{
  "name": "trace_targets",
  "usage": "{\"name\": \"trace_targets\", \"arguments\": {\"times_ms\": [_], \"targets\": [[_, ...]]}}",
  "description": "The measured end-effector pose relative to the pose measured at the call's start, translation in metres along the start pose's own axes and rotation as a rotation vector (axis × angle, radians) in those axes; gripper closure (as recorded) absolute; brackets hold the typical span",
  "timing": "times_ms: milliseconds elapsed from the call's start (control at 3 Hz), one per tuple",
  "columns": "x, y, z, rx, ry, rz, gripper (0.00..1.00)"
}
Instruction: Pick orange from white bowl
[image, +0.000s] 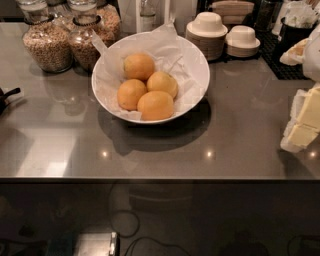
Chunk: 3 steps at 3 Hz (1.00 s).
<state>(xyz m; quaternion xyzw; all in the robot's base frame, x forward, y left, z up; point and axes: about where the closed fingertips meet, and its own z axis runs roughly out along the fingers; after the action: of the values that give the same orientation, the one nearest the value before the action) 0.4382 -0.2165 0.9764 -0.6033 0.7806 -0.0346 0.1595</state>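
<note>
The white bowl (197, 65) stands at the middle back of the grey counter and is lined with crinkled white paper. Several yellow-orange oranges lie together in it: one at the back (139, 66), one at the right (162, 83), one at the left (131, 94) and one at the front (156, 105). My gripper (304, 122), white with pale yellow parts, hangs at the right edge of the view. It is above the counter, well to the right of the bowl and touching nothing.
Two glass jars of cereal (47, 42) (86, 45) stand left of the bowl at the back. Stacks of small white bowls (207, 32) (242, 40) stand behind it at the right. A black object (6, 97) pokes in at the left edge. The counter's front edge (160, 177) runs across the view.
</note>
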Motion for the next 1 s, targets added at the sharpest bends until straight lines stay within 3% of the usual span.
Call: {"name": "trace_targets", "arguments": {"times_ms": [333,1000], "targets": [[-0.006,-0.003,-0.001,0.012,-0.019,-0.007,0.00],[-0.063,-0.022,0.012,0.017,-0.198,-0.077,0.00]]}}
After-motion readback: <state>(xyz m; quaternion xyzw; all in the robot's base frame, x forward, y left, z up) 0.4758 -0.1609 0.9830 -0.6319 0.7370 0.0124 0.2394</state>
